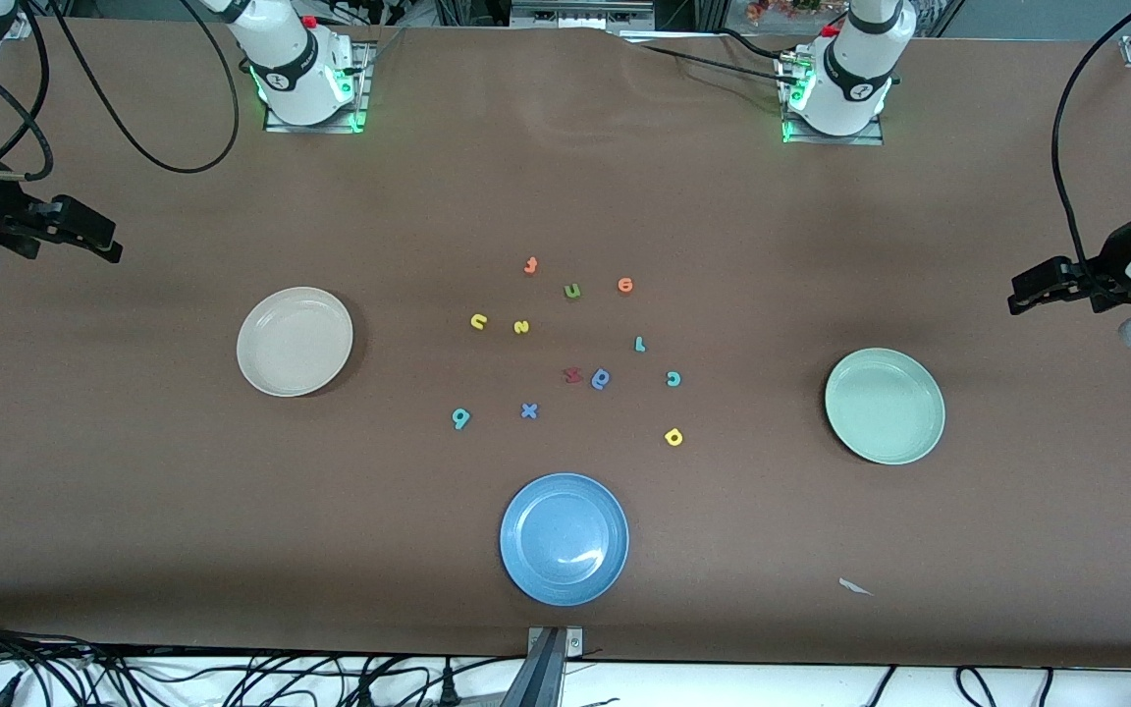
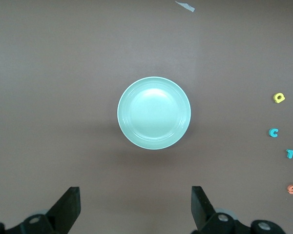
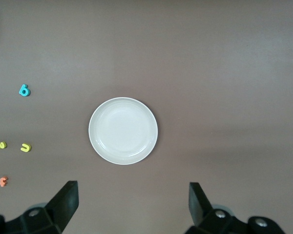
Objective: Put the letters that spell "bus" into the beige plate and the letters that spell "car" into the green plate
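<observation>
Small foam letters lie scattered mid-table. A teal "b" (image 1: 460, 418) (image 3: 24, 90), a yellow "u" (image 1: 478, 321) (image 3: 25, 147) and a yellow "m" (image 1: 521, 327) (image 3: 1, 145) lie toward the beige plate (image 1: 295, 341) (image 3: 123, 130). The teal "c" (image 1: 673, 378) (image 2: 273, 132), teal "r" (image 1: 639, 344) (image 2: 290, 154) and yellow "a" (image 1: 673, 437) (image 2: 279, 97) lie toward the green plate (image 1: 885, 405) (image 2: 154, 113). Both plates hold nothing. My left gripper (image 1: 1019, 295) (image 2: 136, 200) hangs open high over the left arm's end of the table. My right gripper (image 1: 106, 241) (image 3: 132, 195) hangs open over the right arm's end.
A blue plate (image 1: 564, 538) sits nearest the front camera. Among the letters lie an orange letter (image 1: 530, 265), a green "u" (image 1: 572, 291), another orange one (image 1: 624, 285), a red one (image 1: 572, 374), a blue round one (image 1: 602, 379) and a blue "x" (image 1: 528, 410). A white paper scrap (image 1: 855, 586) lies near the green plate.
</observation>
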Controlling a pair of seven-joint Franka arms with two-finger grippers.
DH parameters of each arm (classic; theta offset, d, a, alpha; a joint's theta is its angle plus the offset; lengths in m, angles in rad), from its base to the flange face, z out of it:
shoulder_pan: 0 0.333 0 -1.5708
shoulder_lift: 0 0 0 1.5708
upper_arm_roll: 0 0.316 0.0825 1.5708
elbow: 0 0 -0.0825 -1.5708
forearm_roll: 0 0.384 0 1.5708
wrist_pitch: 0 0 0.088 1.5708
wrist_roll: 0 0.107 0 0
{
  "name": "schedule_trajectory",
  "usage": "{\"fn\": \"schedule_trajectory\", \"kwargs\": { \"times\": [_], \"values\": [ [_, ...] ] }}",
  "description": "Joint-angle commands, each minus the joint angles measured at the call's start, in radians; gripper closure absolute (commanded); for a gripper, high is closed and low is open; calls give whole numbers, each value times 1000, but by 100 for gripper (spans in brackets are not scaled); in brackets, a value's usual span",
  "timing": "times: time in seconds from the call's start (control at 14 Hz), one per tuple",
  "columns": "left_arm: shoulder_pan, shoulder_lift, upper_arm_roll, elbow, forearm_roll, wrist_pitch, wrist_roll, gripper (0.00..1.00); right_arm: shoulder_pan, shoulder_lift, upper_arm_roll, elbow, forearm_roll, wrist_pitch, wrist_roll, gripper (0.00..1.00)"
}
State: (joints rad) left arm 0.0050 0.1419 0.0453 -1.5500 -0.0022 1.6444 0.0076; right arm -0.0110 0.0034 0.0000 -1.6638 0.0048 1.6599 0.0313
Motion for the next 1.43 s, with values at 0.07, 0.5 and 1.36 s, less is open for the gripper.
{"fn": "schedule_trajectory", "kwargs": {
  "times": [0.07, 0.5, 1.36],
  "values": [
    [9, -8, -4, -9, 1, -6, 25, 0, -9, 9, -1, 15, 18, 4, -13, 0],
    [9, -8, -4, -9, 1, -6, 25, 0, -4, -5, 11, 10, 11, -8, -13, 0],
    [9, -7, -4, -9, -1, -6, 25, 0, -3, 12, 8, 12, 17, -61, -2, 0]
  ]
}}
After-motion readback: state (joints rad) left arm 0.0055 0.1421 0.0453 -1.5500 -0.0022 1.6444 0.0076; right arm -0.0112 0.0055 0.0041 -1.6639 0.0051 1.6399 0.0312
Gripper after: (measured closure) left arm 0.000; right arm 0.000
